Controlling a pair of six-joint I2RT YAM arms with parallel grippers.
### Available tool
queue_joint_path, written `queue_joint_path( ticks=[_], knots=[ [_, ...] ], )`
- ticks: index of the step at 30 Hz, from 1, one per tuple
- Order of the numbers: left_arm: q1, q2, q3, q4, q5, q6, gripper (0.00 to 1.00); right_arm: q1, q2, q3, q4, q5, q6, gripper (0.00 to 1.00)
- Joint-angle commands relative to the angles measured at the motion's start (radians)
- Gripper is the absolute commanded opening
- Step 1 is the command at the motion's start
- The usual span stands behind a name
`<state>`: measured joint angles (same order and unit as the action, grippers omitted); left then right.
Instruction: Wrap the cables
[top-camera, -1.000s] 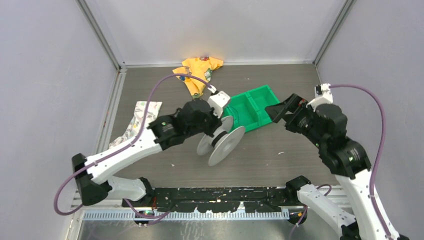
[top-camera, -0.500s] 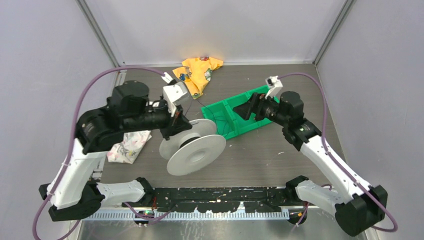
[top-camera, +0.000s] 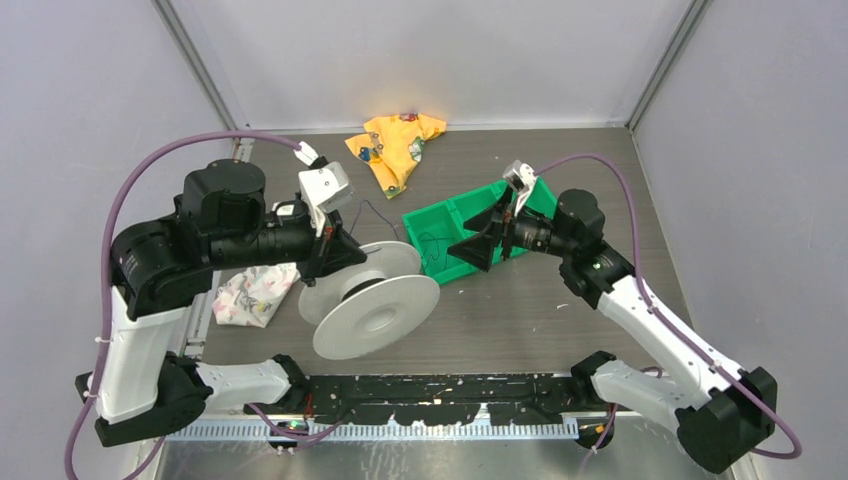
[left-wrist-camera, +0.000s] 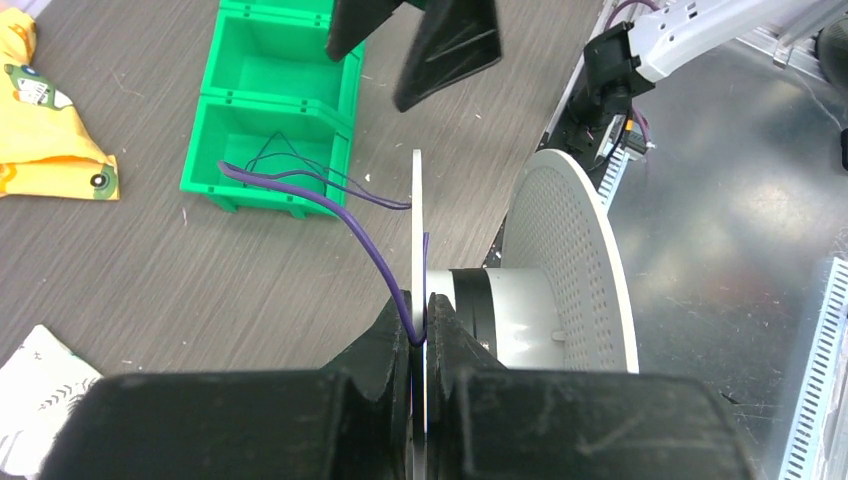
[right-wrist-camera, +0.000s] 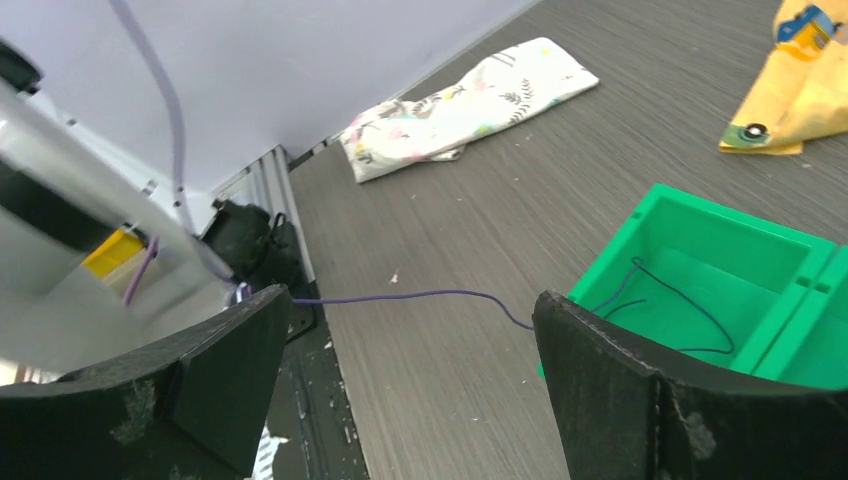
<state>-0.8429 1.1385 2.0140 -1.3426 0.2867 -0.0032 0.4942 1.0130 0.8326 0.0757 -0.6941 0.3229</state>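
1. On the worktop, a yellow cloth lies at 12 o'clock. A patterned white cloth sits at 9 o'clock of the spool, partly under my left arm. The green bin is at 2 o'clock of the spool.
2. My left gripper is clenched on the spool's far flange, and the cable is pinched there too. My right gripper is spread wide over the bin and holds nothing.
3. The cable runs from that pinch towards 2 o'clock and ends in loose loops inside the bin's near compartment.
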Motion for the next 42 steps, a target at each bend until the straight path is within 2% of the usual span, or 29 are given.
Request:
queue_joint_path(
  ticks=[1,6,10,18,23,24,25,28,30,35,42],
  knots=[
    [0.005,-0.003,0.054,0.033,-0.004,-0.039,0.00,0.028,-0.108,-0.039,0.060,-0.083,-0.023,0.95],
    [0.005,-0.006,0.070,0.059,-0.012,-0.055,0.00,0.183,-0.137,-0.031,-0.101,0.134,-0.247,0.94],
    [0.005,0.009,0.101,0.067,0.010,-0.072,0.00,0.291,-0.104,-0.029,-0.122,0.244,-0.389,0.94],
    [0.005,0.041,0.147,0.062,0.033,-0.099,0.00,0.366,0.026,-0.036,0.065,0.299,-0.471,0.96],
    [0.005,0.035,0.140,0.077,0.038,-0.108,0.00,0.381,0.134,-0.086,0.356,0.325,-0.458,0.96],
    [0.005,0.035,0.139,0.081,0.038,-0.111,0.00,0.382,0.157,-0.092,0.407,0.346,-0.445,0.91],
    [0.005,0.035,0.140,0.081,0.036,-0.114,0.00,0.382,0.178,-0.101,0.461,0.362,-0.429,0.80],
    [0.005,0.031,0.138,0.091,0.027,-0.122,0.00,0.384,0.196,-0.138,0.569,0.428,-0.380,0.33],
    [0.005,0.026,0.136,0.096,0.011,-0.123,0.00,0.383,0.175,-0.158,0.557,0.458,-0.381,0.03],
    [0.005,0.002,0.106,0.122,-0.035,-0.104,0.00,0.384,0.046,-0.225,0.451,0.588,-0.374,0.01],
    [0.005,-0.028,0.081,0.165,-0.149,-0.101,0.00,0.383,-0.139,-0.249,0.188,0.811,-0.328,0.00]
  ],
)
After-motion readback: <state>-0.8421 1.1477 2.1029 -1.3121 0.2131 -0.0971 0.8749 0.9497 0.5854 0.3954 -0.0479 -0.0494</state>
